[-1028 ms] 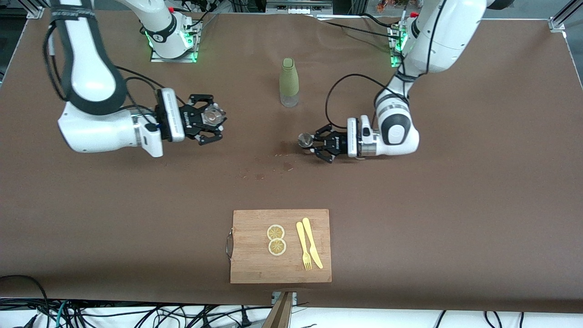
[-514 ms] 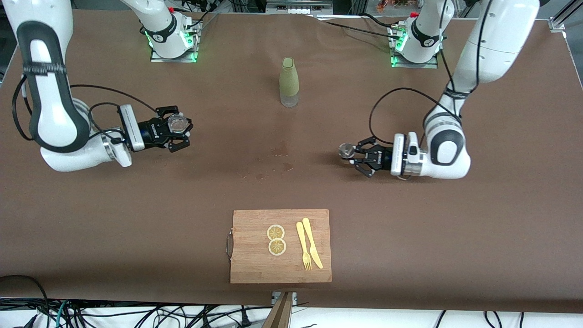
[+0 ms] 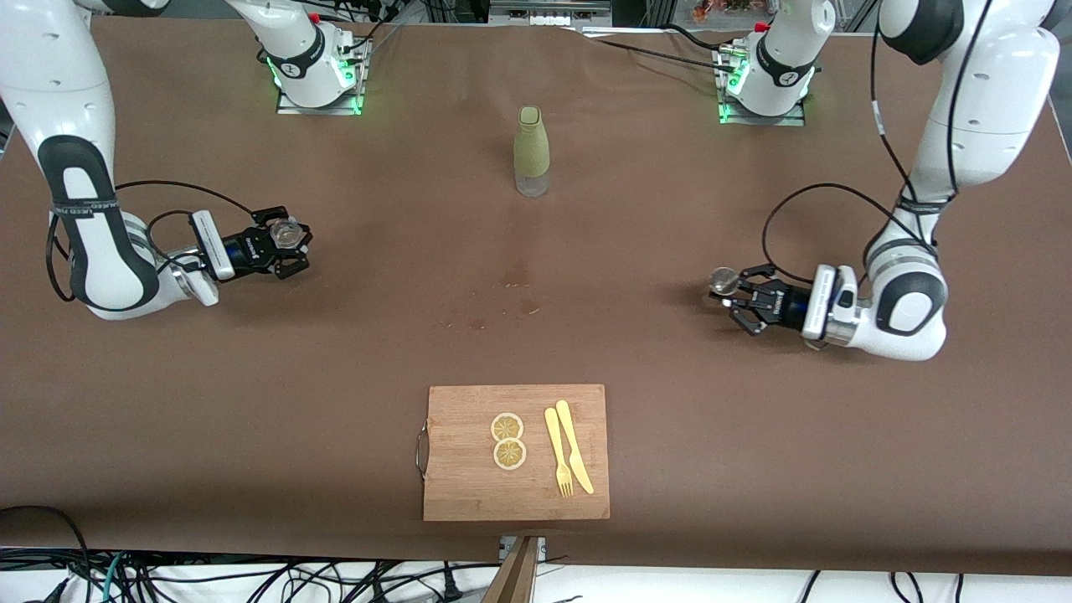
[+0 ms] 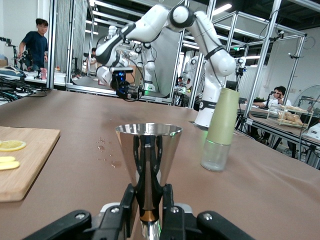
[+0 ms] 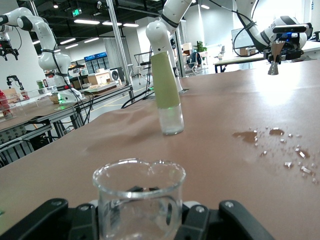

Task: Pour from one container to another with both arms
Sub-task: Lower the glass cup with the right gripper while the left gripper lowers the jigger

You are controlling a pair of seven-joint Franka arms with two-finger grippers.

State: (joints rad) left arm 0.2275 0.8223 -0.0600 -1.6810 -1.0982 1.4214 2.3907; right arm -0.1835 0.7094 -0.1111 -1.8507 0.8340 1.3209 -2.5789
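The right gripper (image 3: 289, 237) is clamped on the glass (image 3: 287, 232), upright, at its end of the table; the left gripper (image 3: 730, 291) pinches the jigger (image 3: 724, 282) at its waist, low at the other end. They're well apart, so pouring isn't underway; next they'd need to set down and let go of the glass and jigger at their own ends.

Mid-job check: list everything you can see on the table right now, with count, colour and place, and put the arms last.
Glass tumbler: 1, clear, in the right gripper.
Jigger: 1, silvery, in the left gripper.
Bottle: 1, green sleeve, standing between the arm bases.
Spill marks: several, dark, nearer the front camera than the bottle.
Cutting board: 1, wooden, nearest the camera.
Lemon slices: 2, yellow, on board.
Fork, knife: 1 each, yellow, beside slices.
Right gripper, left gripper: black, shut.
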